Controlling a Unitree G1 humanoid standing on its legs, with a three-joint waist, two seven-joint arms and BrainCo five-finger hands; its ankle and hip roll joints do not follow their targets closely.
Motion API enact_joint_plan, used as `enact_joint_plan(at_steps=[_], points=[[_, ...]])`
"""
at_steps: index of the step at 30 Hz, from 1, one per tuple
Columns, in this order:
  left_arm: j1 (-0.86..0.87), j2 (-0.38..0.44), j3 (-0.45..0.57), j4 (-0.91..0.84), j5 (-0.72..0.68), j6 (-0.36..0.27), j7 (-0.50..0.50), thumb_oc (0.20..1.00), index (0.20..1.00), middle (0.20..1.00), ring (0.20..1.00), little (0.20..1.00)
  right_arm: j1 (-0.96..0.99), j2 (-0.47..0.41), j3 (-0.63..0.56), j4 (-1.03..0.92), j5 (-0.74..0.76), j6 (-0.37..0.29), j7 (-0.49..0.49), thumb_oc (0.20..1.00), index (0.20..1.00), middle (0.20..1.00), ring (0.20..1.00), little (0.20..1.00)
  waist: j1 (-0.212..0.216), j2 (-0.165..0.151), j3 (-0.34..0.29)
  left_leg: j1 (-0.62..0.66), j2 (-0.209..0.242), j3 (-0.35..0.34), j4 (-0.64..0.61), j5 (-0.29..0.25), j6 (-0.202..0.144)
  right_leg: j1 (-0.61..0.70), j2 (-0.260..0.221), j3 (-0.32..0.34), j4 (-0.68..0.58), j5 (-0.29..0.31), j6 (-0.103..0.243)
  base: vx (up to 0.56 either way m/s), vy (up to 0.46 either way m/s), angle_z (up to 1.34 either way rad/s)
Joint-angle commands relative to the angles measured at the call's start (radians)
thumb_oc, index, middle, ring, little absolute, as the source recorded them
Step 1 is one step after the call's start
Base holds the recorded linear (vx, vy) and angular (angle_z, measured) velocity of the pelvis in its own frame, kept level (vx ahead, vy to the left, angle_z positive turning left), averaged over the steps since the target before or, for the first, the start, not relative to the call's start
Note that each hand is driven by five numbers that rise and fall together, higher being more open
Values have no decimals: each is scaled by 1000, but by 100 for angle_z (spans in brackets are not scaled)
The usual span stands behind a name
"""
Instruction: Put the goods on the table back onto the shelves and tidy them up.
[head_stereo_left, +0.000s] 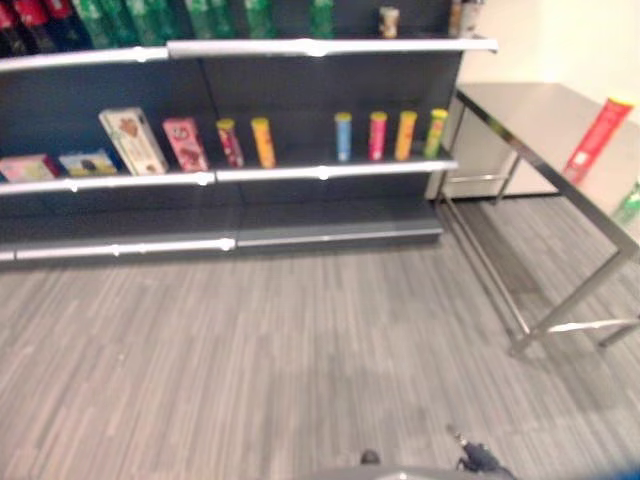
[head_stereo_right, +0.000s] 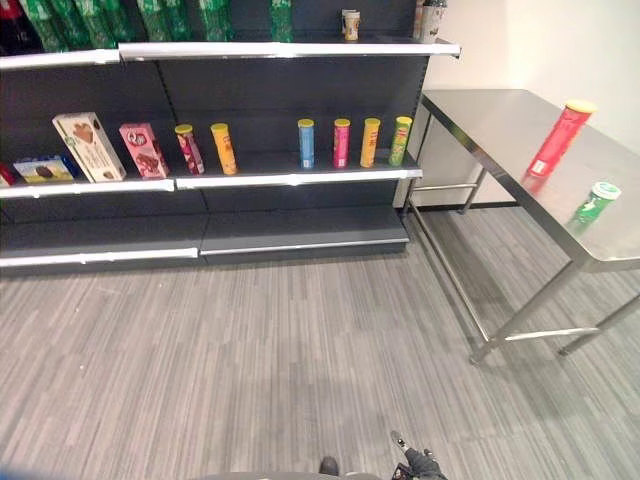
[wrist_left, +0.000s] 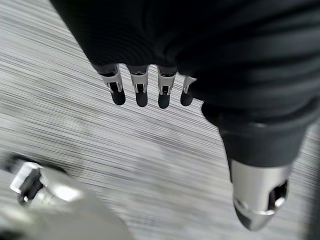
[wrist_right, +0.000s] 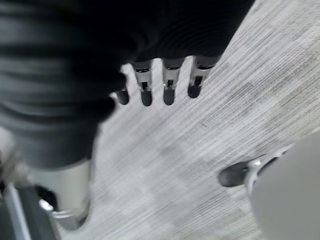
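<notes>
Table: I see a steel table (head_stereo_right: 500, 125) on my right, beside the end of the shelves; two goods are on it.
Red tube: a tall red tube with a yellow lid (head_stereo_right: 556, 138) stands upright on the tabletop, near its left edge.
Green can: a small green can with a white lid (head_stereo_right: 597, 201) is nearer to me on the same tabletop, apart from the red tube – I cannot tell if it stands straight.
Middle shelf: the middle shelf (head_stereo_right: 290, 180) holds a row of upright tubes – blue (head_stereo_right: 306, 143), pink (head_stereo_right: 341, 142), orange (head_stereo_right: 370, 141) and green-yellow (head_stereo_right: 401, 140) – with two more tubes (head_stereo_right: 205, 148) to their left, then a pink box (head_stereo_right: 143, 150) and a white box (head_stereo_right: 89, 146) leaning.
Top shelf: green bottles (head_stereo_right: 150, 18) line the top shelf (head_stereo_right: 290, 47), and a cup (head_stereo_right: 350, 24) stands further right.
Bottom shelf: the bottom shelf (head_stereo_right: 300, 232) is bare as far as I see.
Left hand: my left hand (wrist_left: 150, 87) hangs over the grey floor (head_stereo_right: 260, 350), fingers straight and relaxed, holding nothing.
Right hand: my right hand (wrist_right: 160, 85) hangs the same way over the floor, fingers loose and empty.
</notes>
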Motion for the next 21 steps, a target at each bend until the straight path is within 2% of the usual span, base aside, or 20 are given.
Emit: enact_joint_plan(at_steps=[1, 2, 3, 4, 5, 6, 7, 8, 9, 10, 11, 12, 13, 15, 16, 17, 18, 19, 20, 21], points=[[-48, -20, -15, 34, 47, -5, 1, 1000, 1000, 1000, 1000, 1000, -75, 16, -8, -1, 15, -24, -7, 1000, 1000, 1000, 1000, 1000, 21, -40, 117, 34, 72, 61, -267, 157, 79, 15, -106, 4, -32, 7, 210, 201, 46, -64], [-48, -20, -15, 34, 47, -5, 1, 1000, 1000, 1000, 1000, 1000, -75, 16, -8, -1, 15, -24, -7, 1000, 1000, 1000, 1000, 1000, 20, -43, 115, 33, 69, 61, -271, 161, 80, 13, -109, 4, -32, 7, 210, 279, 151, -58], [-48, -19, -1, 38, 13, -7, -2, 1000, 1000, 1000, 1000, 1000, -71, 7, -17, 13, 8, -25, -9, 1000, 1000, 1000, 1000, 1000, 35, -46, 124, -21, 38, 54, -391, 137, 83, 37, -116, 22, -28, -18, 213, 166, 110, -38], [-48, -19, -1, 38, 13, -7, -2, 1000, 1000, 1000, 1000, 1000, -71, 7, -17, 13, 8, -25, -9, 1000, 1000, 1000, 1000, 1000, 35, -46, 124, -21, 38, 54, -391, 138, 83, 37, -116, 22, -28, -18, 213, 386, 257, -27], [-48, -19, 15, 41, -28, -11, -4, 1000, 1000, 1000, 1000, 1000, -64, -4, -25, 27, -12, -25, -19, 1000, 1000, 1000, 1000, 1000, 55, -19, 124, -53, 14, 9, -571, 210, 61, 76, -93, 40, -23, -57, 205, 363, 222, -9], [-48, -20, 18, 46, -37, -15, -5, 1000, 1000, 1000, 1000, 1000, -60, -8, -27, 33, -25, -24, -23, 1000, 1000, 1000, 1000, 1000, 63, -3, 123, -62, 3, -29, -669, 281, 45, 101, -71, 60, -22, -76, 200, 362, 220, -1], [-48, -20, 18, 46, -37, -15, -5, 1000, 1000, 1000, 1000, 1000, -60, -8, -27, 33, -25, -24, -23, 1000, 1000, 1000, 1000, 1000, 62, -4, 122, -62, 2, -31, -675, 286, 45, 99, -72, 58, -22, -76, 200, 312, 148, 7], [-46, -23, 22, 47, -46, -16, -8, 1000, 1000, 1000, 1000, 1000, -58, -11, -28, 40, -41, -23, -31, 1000, 1000, 1000, 1000, 1000, 74, 8, 124, -93, -10, -73, -754, 331, 38, 128, -56, 82, -19, -97, 194, 465, 199, -18], [-45, -24, 32, 52, -73, -18, -9, 1000, 1000, 1000, 1000, 1000, -54, -14, -30, 51, -69, -18, -38, 1000, 1000, 1000, 1000, 1000, 97, 22, 125, -140, -27, -158, -894, 386, 23, 170, -35, 138, 1, -140, 184, 605, 261, -33], [-44, -23, 38, 54, -84, -21, -10, 1000, 1000, 1000, 1000, 1000, -49, -13, -33, 55, -78, -14, -37, 1000, 1000, 1000, 1000, 1000, 103, 26, 125, -163, -37, -197, -921, 397, 11, 182, -30, 165, 13, -155, 179, 438, 188, -52], [-44, -23, 38, 54, -84, -21, -10, 1000, 1000, 1000, 1000, 1000, -50, -13, -33, 55, -78, -14, -37, 1000, 1000, 1000, 1000, 1000, 103, 26, 125, -163, -37, -197, -921, 397, 11, 182, -30, 165, 13, -156, 179, 293, 149, -67], [-44, -22, 46, 60, -106, -26, -6, 1000, 1000, 1000, 1000, 1000, -47, -13, -35, 61, -81, -13, -37, 1000, 1000, 1000, 1000, 1000, 107, 30, 124, -186, -43, -232, -932, 402, -1, 197, -23, 199, 25, -171, 176, 413, 265, -133], [-42, -19, 62, 60, -129, -24, -4, 1000, 1000, 1000, 1000, 1000, -43, -13, -42, 62, -79, -9, -39, 1000, 1000, 1000, 1000, 1000, 119, 33, 119, -193, -42, -271, -932, 429, -10, 223, -22, 262, 43, -191, 177, 563, 394, -144], [-33, -17, 65, 61, -104, -22, 0, 1000, 1000, 1000, 1000, 1000, -37, -10, -53, 68, -74, -8, -33, 1000, 1000, 1000, 1000, 1000, 132, 31, 110, -168, -24, -301, -904, 448, -11, 255, -32, 334, 64, -208, 190, 467, 423, -134], [-34, -14, 64, 61, -95, -18, -2, 1000, 1000, 1000, 1000, 1000, -29, -10, -66, 71, -66, -8, -29, 1000, 1000, 1000, 1000, 1000, 131, 36, 104, -155, -8, -294, -887, 472, -11, 263, -40, 355, 72, -216, 196, 240, 276, -169], [-34, -15, 63, 61, -94, -18, -2, 1000, 1000, 1000, 1000, 1000, -30, -10, -66, 71, -66, -8, -29, 1000, 1000, 1000, 1000, 1000, 133, 38, 103, -157, -5, -294, -886, 472, -11, 261, -37, 358, 71, -213, 197, 334, 474, -197], [-37, -13, 44, 80, -42, -14, 2, 1000, 1000, 1000, 1000, 1000, -16, -5, -94, 101, -34, -2, -12, 1000, 1000, 1000, 1000, 1000, 116, 26, 83, -137, 4, -258, -846, 467, -2, 265, -85, 374, 95, -196, 224, 315, 461, -159], [-37, -9, 37, 86, -22, -11, -2, 1000, 1000, 1000, 1000, 1000, -6, 1, -98, 111, -16, 1, -3, 1000, 1000, 1000, 1000, 1000, 109, 17, 75, -120, 3, -247, -844, 456, 3, 254, -101, 382, 126, -187, 233, 314, 460, -102], [-37, -9, 37, 87, -22, -11, -2, 1000, 1000, 1000, 1000, 1000, -6, 1, -98, 111, -16, 1, -3, 1000, 1000, 1000, 1000, 1000, 111, 20, 72, -124, 8, -247, -843, 457, 2, 250, -97, 385, 126, -184, 233, 311, 352, -58], [-40, 2, 11, 92, 62, 0, 0, 1000, 1000, 1000, 1000, 1000, 8, 7, -112, 136, 19, 14, 22, 1000, 1000, 1000, 1000, 1000, 86, 2, 58, -63, 6, -195, -844, 421, 22, 198, -132, 379, 249, -100, 274, 278, 318, -128]])
